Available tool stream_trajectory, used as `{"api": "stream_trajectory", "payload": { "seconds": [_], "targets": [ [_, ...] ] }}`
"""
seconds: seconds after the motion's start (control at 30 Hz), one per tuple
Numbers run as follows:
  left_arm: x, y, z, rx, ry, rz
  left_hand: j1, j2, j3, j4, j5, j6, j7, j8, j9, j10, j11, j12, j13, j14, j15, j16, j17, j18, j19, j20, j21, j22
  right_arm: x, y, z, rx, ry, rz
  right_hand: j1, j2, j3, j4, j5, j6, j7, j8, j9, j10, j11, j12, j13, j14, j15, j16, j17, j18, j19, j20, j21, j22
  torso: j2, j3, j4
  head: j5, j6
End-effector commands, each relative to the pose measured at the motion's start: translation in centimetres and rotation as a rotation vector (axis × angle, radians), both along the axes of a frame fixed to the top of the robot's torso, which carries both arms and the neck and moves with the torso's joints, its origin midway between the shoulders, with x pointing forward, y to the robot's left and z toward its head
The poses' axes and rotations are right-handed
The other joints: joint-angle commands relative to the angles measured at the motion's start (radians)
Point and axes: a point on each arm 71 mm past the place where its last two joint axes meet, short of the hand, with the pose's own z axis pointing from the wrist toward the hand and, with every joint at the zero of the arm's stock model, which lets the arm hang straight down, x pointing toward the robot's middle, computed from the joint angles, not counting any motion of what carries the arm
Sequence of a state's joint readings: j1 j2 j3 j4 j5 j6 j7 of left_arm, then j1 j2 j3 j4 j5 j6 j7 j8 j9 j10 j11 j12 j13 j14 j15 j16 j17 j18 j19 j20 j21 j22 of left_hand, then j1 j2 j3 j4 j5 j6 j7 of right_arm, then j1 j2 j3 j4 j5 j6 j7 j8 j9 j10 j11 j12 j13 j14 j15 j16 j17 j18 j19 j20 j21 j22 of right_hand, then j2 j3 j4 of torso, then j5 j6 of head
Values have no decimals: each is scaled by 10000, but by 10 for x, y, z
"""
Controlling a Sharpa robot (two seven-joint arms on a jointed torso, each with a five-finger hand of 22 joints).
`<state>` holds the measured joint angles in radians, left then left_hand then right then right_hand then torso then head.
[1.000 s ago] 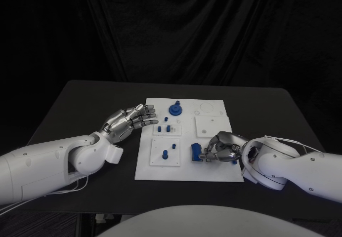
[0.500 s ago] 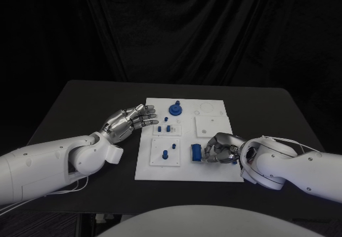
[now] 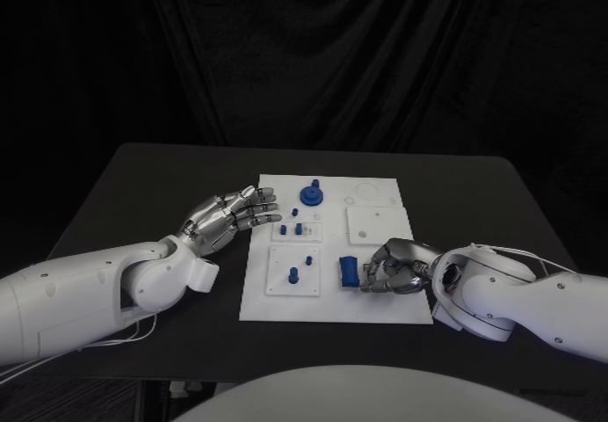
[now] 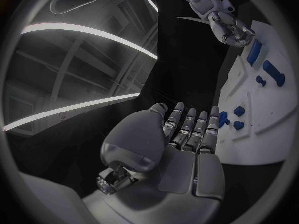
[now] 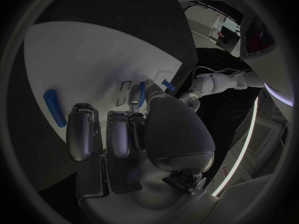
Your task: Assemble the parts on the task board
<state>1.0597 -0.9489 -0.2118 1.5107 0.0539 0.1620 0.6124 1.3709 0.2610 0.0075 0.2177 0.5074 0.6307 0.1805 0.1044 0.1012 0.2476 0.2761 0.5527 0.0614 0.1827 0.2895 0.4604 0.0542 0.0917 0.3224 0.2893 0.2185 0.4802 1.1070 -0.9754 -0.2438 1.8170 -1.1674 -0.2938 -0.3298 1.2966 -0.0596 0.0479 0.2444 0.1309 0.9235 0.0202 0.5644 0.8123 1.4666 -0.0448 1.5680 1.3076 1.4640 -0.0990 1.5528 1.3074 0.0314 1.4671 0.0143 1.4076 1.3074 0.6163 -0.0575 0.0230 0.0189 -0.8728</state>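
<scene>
The white task board (image 3: 380, 303) lies mid-table. A long blue block (image 3: 346, 271) lies flat on its near right part, also seen as the blue block (image 5: 54, 107). My right hand (image 3: 395, 268) hovers just right of that block with its fingers (image 5: 81, 131) curled in and nothing in them; a small gap separates them from the block. My left hand (image 3: 232, 215) hovers at the board's left edge, its fingers (image 4: 187, 127) spread and empty. A round blue part with a peg (image 3: 312, 192) stands at the board's far side. Small blue pegs (image 3: 294, 229) stand in the middle plate.
Another blue peg (image 3: 294, 275) stands in the near left plate. Bare black table (image 3: 152, 185) surrounds the board on all sides. From the left wrist, the board (image 4: 264, 109) and my right hand (image 4: 231, 30) show beyond the fingers.
My right hand has drawn back slightly to the right, off the blue block, which now lies flat and free. The left hand has not moved.
</scene>
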Motion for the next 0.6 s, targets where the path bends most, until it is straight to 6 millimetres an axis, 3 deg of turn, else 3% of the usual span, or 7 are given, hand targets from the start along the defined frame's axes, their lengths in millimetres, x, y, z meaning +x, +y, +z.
{"api": "stream_trajectory", "payload": {
  "seconds": [0.03,0.27,0.47,0.6],
  "targets": [
    [-1,-1,1,-164,-55,-93,-27,-88,44,-8,55,15,388,54,-2,46,6,40,12,75,-26,45,13,-198,42,-1,43,-13,1,-4,11,345,-587,-262,-351,-20,-108,348,-72,32,55,-47,-35,1042,34,27,2632,993,1,-5,2305,79,362,-10,65,2114,-3,2,2,-40,2],
    [-1,-1,1,-147,-57,-68,-26,-87,47,-10,58,21,388,55,-1,54,7,53,13,79,-27,51,14,-199,42,-1,43,-14,7,-23,31,110,-899,-656,-557,124,-109,439,176,70,29,-68,-79,1042,16,27,2632,996,-11,0,2313,55,414,-16,171,2149,-3,-2,0,-101,2],
    [-2,-1,1,-149,-65,-55,-20,-97,65,-23,72,64,382,69,6,77,20,76,17,105,-29,87,19,-198,48,-2,45,-14,11,-51,35,-599,-1228,-1279,-127,200,87,356,1525,-60,32,-347,-340,1042,8,27,2632,1007,-31,24,2354,6,505,-43,373,2214,-2,-4,4,-105,2],
    [-2,0,1,-127,-71,-22,-20,-97,65,-23,72,64,382,69,6,77,20,76,17,105,-29,87,19,-198,48,-2,45,-14,12,-68,35,-1094,-1406,-1702,-36,190,151,396,2022,-48,55,-505,-525,1042,25,27,2632,1010,-16,30,2363,-12,540,-36,453,2239,-11,-13,7,-144,2]
  ]
}}
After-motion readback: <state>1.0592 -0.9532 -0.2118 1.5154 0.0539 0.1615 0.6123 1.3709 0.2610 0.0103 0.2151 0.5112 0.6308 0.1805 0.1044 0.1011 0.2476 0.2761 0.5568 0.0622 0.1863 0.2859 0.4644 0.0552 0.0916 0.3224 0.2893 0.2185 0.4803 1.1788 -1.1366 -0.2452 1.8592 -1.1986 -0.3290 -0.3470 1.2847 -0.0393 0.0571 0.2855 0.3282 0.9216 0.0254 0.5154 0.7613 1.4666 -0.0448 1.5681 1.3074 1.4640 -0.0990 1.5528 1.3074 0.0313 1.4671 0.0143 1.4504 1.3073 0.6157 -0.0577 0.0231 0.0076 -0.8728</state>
